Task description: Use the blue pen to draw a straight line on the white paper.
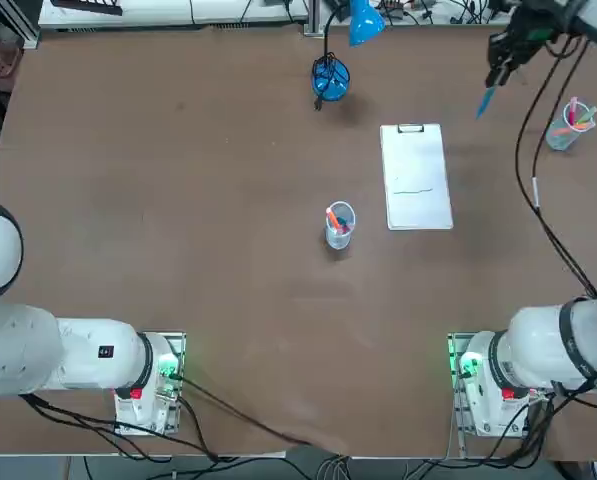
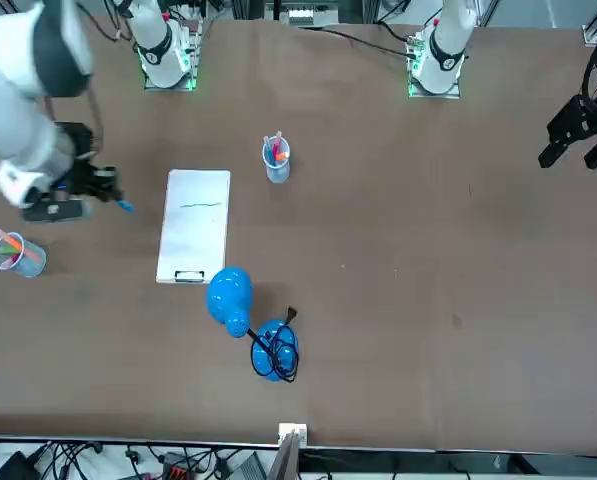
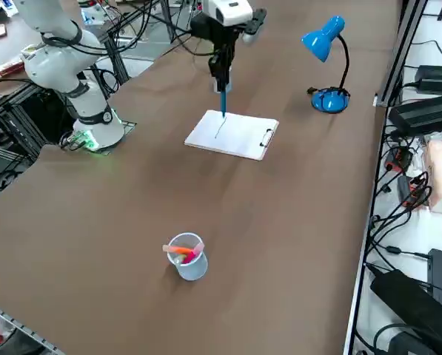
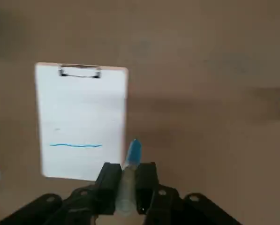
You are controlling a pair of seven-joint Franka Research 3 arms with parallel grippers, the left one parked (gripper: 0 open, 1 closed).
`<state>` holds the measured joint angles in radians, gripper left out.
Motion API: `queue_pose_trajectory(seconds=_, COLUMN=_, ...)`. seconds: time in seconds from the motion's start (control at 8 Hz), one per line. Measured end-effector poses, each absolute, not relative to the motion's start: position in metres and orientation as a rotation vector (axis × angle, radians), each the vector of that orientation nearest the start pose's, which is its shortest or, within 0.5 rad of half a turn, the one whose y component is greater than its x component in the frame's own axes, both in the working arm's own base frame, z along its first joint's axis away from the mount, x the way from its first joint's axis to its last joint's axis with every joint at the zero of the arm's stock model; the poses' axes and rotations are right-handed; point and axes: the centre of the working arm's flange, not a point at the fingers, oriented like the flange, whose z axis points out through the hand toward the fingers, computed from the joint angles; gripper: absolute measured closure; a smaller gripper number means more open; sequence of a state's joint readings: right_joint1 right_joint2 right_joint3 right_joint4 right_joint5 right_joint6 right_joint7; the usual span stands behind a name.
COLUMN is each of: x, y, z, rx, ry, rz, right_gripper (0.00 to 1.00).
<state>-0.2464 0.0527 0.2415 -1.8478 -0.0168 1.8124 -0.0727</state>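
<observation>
Blue pen (image 4: 132, 154) sits clamped between the fingers of the right claw (image 4: 128, 180), tip pointing down, lifted clear of the bench (image 1: 178, 200) and off to the right of the white paper (image 1: 416, 180). That grip keeps the nib free, so nothing more gets marked. A straight blue line (image 4: 75, 146) already crosses the sheet near the end away from its clip (image 1: 411, 128), so the drawing looks done. Just right of the pen stands a cup of pens (image 1: 570, 125), the likely place for it to go. Another cup (image 1: 339, 225) sits left of the paper, and a blue desk lamp (image 1: 330, 75) further off at the far side; neither blocks the way.
</observation>
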Motion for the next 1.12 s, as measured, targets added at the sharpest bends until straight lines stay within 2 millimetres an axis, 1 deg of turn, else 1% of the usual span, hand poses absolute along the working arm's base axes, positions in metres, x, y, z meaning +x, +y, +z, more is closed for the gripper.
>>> queue_pose_trajectory(seconds=0.12, x=0.570, y=-0.051, z=0.487, rx=-3.148, ry=-0.143, rz=0.127, right_gripper=0.79)
queue_pose_trajectory(seconds=0.38, x=0.576, y=-0.133, z=0.482, rx=-3.146, ry=-0.227, rz=0.111, right_gripper=0.79)
queue_pose_trajectory(seconds=0.5, x=0.580, y=-0.172, z=0.478, rx=-3.132, ry=-0.269, rz=0.099, right_gripper=0.79)
queue_pose_trajectory(seconds=0.62, x=0.583, y=-0.206, z=0.472, rx=-3.116, ry=-0.318, rz=0.089, right_gripper=0.79)
queue_pose_trajectory(seconds=0.88, x=0.584, y=-0.261, z=0.458, rx=-3.086, ry=-0.402, rz=0.074, right_gripper=0.79)
queue_pose_trajectory(seconds=1.12, x=0.580, y=-0.306, z=0.439, rx=-3.069, ry=-0.466, rz=0.040, right_gripper=0.79)
